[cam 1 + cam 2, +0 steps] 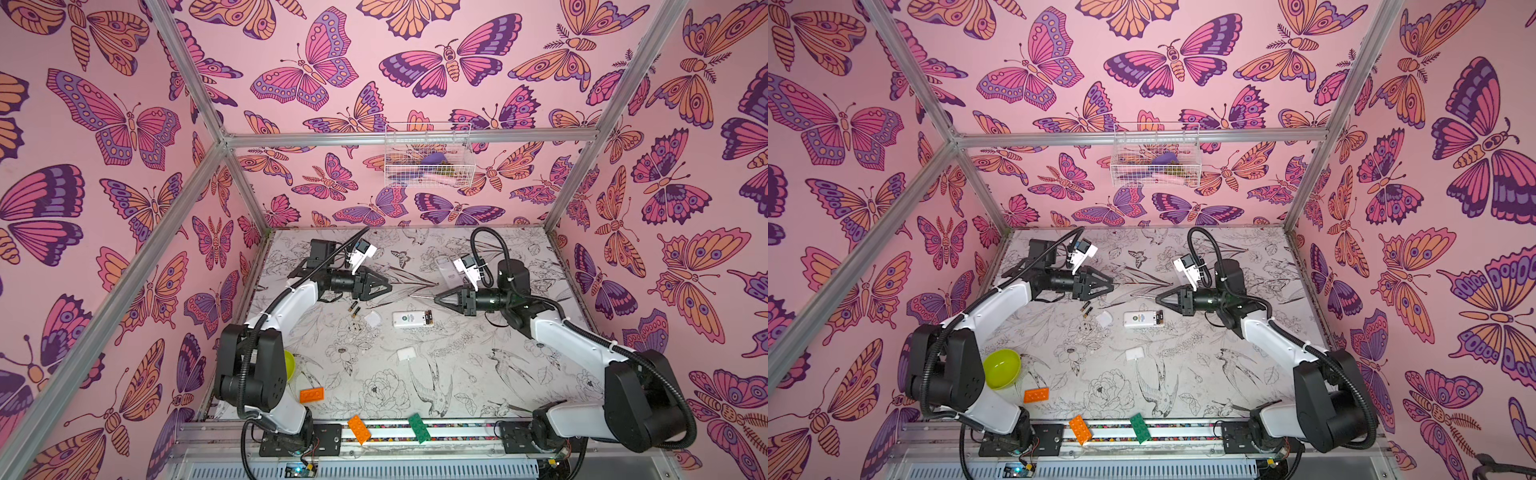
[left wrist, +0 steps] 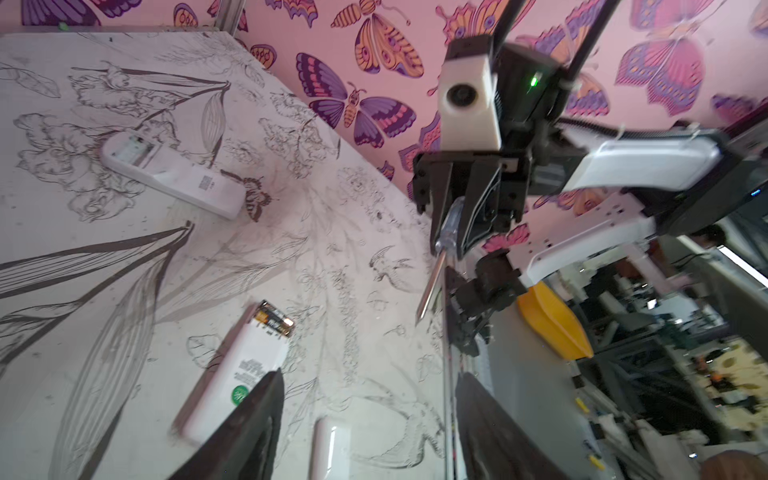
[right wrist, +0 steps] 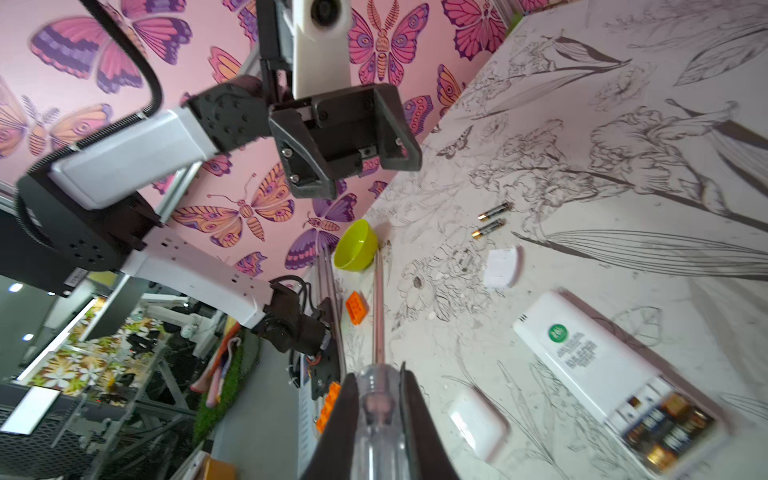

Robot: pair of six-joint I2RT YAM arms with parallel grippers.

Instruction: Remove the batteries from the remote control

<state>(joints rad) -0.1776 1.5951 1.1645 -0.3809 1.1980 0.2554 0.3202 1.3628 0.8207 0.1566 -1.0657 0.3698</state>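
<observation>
The desk (image 1: 478, 374) is a pale sheet printed with black line drawings of flowers and birds. Near its middle lies the remote control (image 1: 409, 320), a smooth white plastic slab with rounded corners and a round green sticker, its right end uncovered. In that open bay sit the seated batteries (image 3: 665, 432), two slim black cylinders with copper-gold ends, side by side. Left of the remote, the loose batteries (image 1: 353, 310), two of the same kind, lie on the desk close together and nearly parallel. Between them and the remote rests a small white lid (image 1: 372, 319) with rounded corners. A second lid (image 1: 406, 354) lies nearer, on its own.

The left tool (image 3: 361, 178), matte black with wedge-shaped fingers, hangs just beyond the loose batteries, fingers spread and nothing between them. The right tool (image 3: 380, 378) pinches the clear plastic handle of a screwdriver (image 1: 419, 296), whose thin grey metal shaft points left toward the left tool, just beyond the remote. A second white remote (image 2: 170, 174) lies farther back. A glossy lime bowl (image 1: 1003, 368) sits at the near left.
</observation>
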